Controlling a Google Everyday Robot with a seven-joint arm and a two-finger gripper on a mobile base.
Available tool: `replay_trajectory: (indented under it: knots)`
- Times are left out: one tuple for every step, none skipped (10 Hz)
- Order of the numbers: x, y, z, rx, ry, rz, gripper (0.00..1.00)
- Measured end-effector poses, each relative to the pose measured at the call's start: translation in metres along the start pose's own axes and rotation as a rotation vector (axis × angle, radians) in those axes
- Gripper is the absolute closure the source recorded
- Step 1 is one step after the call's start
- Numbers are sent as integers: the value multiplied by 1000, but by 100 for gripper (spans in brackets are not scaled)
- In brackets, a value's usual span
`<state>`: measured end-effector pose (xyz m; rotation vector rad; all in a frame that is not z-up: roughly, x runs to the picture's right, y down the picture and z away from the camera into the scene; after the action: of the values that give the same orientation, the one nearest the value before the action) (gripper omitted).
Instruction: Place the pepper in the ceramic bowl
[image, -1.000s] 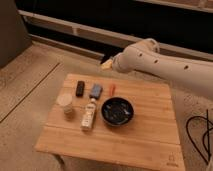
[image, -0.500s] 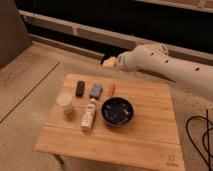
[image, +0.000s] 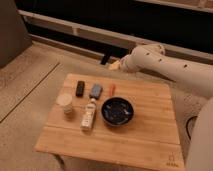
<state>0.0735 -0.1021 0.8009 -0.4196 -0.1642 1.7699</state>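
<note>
Tool (image: 107, 60) hovers beyond the far edge of the bench (image: 145, 137), part open and grasping a yellow object. The pepper (image: 112, 89) lies on the bench just behind the ceramic bowl (image: 104, 111), well apart from the tool.

Light wooden slatted desk (image: 150, 131), and the black ceramic bowl (image: 118, 111) sits about mid-desk. The little red pepper (image: 112, 89) is just behind the bowl. Further left along the back are a blue-grey block (image: 96, 90) and a black block (image: 80, 88). A small bottle (image: 89, 114) lies just left of the bowl, with a tan cup (image: 65, 102) beyond it. The pincer (image: 106, 59) hangs part open, holding a yellow object, past the desk's far edge, behind the bowl.
</note>
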Motion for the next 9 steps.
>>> replay_trajectory:
  knots:
    - [1, -7, 10, -14, 16, 39, 35]
    - [2, -10, 16, -20, 26, 53, 35]
    - [5, -13, 25, -24, 41, 62, 35]
    - [9, -17, 36, -22, 60, 64, 35]
    - [11, -22, 44, -12, 76, 64, 35]
    - [13, -32, 52, 7, 91, 61, 35]
    - [16, -47, 60, 48, 111, 47, 35]
    - [17, -54, 66, 74, 124, 34, 35]
    - [17, -61, 75, 105, 141, 20, 35]
